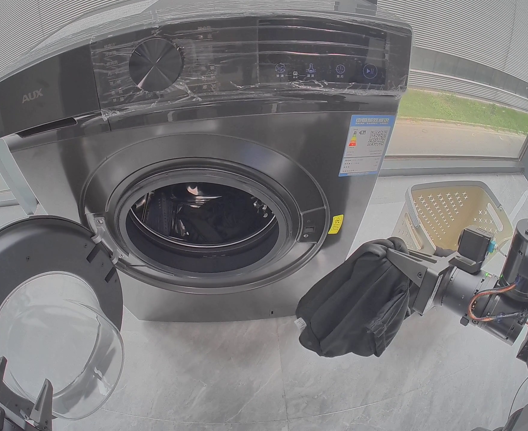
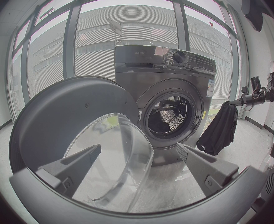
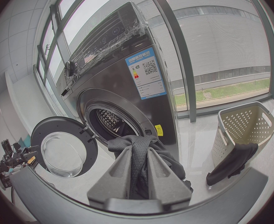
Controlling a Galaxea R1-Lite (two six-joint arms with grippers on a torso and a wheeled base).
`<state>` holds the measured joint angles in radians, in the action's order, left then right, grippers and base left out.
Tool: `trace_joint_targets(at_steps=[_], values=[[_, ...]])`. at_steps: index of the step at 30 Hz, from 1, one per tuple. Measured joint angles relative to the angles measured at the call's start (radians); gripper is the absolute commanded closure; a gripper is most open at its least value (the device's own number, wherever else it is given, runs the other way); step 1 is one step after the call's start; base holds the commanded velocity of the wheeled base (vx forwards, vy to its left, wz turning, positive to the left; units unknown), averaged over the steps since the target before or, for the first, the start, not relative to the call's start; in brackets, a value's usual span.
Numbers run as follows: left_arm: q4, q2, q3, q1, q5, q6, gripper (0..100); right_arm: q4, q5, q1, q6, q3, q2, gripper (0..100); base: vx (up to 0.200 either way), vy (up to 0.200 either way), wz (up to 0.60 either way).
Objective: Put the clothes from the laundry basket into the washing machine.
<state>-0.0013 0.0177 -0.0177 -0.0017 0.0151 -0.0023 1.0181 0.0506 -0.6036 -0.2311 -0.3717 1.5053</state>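
**Black garment in my right gripper, drum not yet reached**

My right gripper is clamped on a bunched fold of a black garment. The cloth is pinched between both fingers and the rest hangs below in a loose bag, clear of the floor. It sits to the right of the washing machine, about level with the drum opening and off to its side.

I judge the garment light, limp and slightly slick. It will swing and trail, so the hanging part should pass over the door seal before I let go. A hold on a thick bunch, like this one, should keep it from sliding out.

Something dark seems to lie inside the drum already. Behind my right arm the laundry basket stands upright, with another dark piece draped over its front rim. That rim fold looks like the easy place to take it.

My left gripper is spread wide, holding nothing, just beside the swung-open door.
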Motion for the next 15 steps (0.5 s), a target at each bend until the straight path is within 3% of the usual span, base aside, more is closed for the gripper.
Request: trace_joint_targets(at_steps=[11,15], values=[[0.0,0.0,0.0,0.0,0.0,0.0,0,0.0,-0.002,-0.001,0.001,-0.001,0.002,100,0.0,0.0,0.0],[0.0,0.0,0.0,0.0,0.0,0.001,0,0.0,-0.002,0.0,0.001,-0.001,0.003,100,-0.15,0.0,0.0]])
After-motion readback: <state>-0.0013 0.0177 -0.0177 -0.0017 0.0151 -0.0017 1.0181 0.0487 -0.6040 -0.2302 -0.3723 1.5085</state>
